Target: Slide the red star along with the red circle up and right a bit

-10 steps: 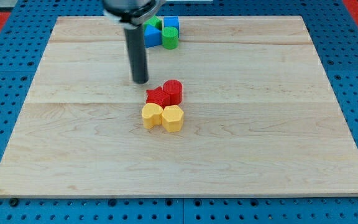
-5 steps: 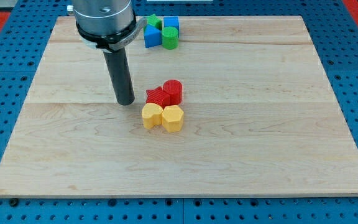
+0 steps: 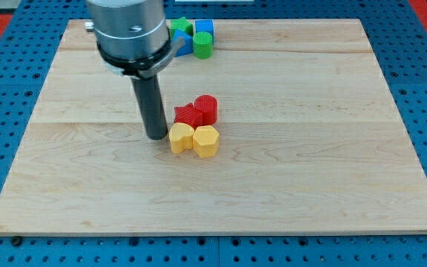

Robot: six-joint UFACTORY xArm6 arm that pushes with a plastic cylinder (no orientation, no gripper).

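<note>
Red star (image 3: pixel 188 115) and red circle (image 3: pixel 207 109) sat touching near the board's centre, the circle at the star's two o'clock, not yet pushed. My tip (image 3: pixel 156 136), a bare rod holding nothing, stood at the star's eight o'clock, just beside the yellow blocks (image 3: pixel 194 139).

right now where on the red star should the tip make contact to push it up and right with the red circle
Best at the red star's lower-left side, coming from the view's bottom left. The red circle sits against its upper right, so a push there should drive both together. My tip is left of the yellow blocks, which crowd the star's underside, so the approach looks tight.
</note>
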